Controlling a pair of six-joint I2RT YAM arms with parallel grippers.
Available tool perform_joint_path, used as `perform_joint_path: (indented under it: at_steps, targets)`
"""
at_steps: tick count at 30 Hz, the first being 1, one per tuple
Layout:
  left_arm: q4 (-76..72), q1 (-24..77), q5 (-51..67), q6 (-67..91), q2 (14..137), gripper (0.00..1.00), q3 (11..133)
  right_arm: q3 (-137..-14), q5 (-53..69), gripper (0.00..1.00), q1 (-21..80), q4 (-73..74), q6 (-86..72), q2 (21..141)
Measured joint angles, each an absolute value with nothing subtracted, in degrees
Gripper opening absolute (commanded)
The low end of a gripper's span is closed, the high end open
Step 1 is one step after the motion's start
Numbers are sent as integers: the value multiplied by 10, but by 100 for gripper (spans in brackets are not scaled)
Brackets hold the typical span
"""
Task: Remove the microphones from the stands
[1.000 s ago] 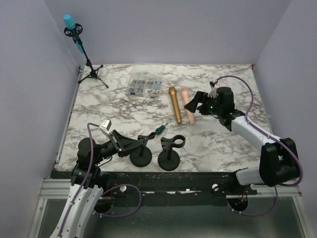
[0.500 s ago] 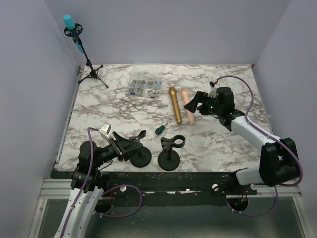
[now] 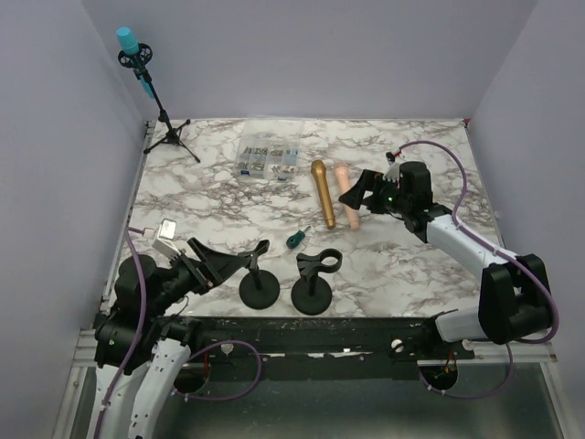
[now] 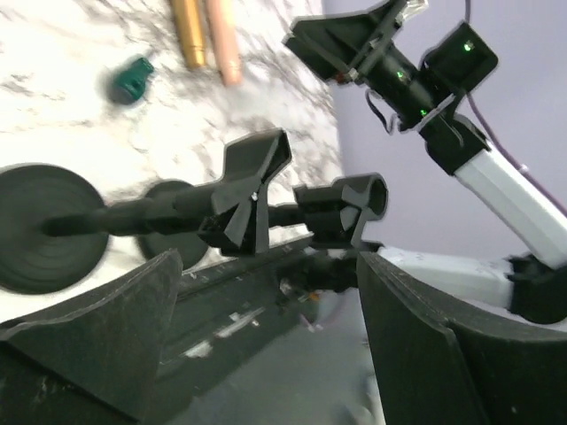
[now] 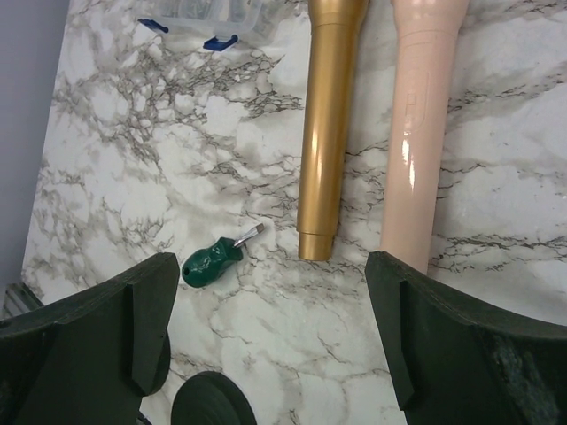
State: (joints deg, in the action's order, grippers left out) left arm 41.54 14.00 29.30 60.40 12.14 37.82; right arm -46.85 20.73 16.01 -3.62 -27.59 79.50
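Observation:
Two microphones lie side by side on the marble table, a gold one [image 3: 322,192] [image 5: 328,133] and a pink one [image 3: 347,206] [image 5: 423,133]. Two black desk stands stand at the near edge, the left stand [image 3: 260,285] [image 4: 252,181] and the right stand [image 3: 313,288] [image 4: 341,208]; both clips are empty. My left gripper [image 3: 219,261] [image 4: 270,261] is open just left of the left stand's clip, holding nothing. My right gripper [image 3: 361,194] [image 5: 270,266] hangs open above the microphones' lower ends, touching neither. A teal microphone [image 3: 128,41] sits on a tripod stand at the back left.
A green stubby screwdriver [image 3: 293,240] [image 5: 211,261] lies between the stands and the gold microphone. A clear parts box [image 3: 266,158] sits at the back centre. The tripod's legs [image 3: 171,139] rest on the back left corner. Purple walls close in three sides.
My left gripper has opened, let go of the left stand's clip and drawn back to the left. The right arm has not moved.

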Motion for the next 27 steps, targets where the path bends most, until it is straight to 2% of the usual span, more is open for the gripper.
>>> perform_joint_path:
  at_steps: [5,9,12,16,20,25,27]
  targets:
    - [522,140,166,482,178,85,519,-465,220,95,160,-43,-283,795]
    - [519,140,56,412,206,89,586,-461,227,95,160,-50,-287,794]
    - [458,140,-10,374,227,95,583,-460,232,95,160,-51,-289,793]
    - [326,140,-100,332,302,98,555,-458,234,95,160,-51,-290,787]
    - [198,136,-165,279,427,98,554,-457,235,95,160,-54,-291,779]
    - [74,94,-201,217,648,99,644,-453,239,95,160,-64,-296,778]
    - [36,78,-204,206,702,99,667,-452,239,95,160,-65,-298,778]
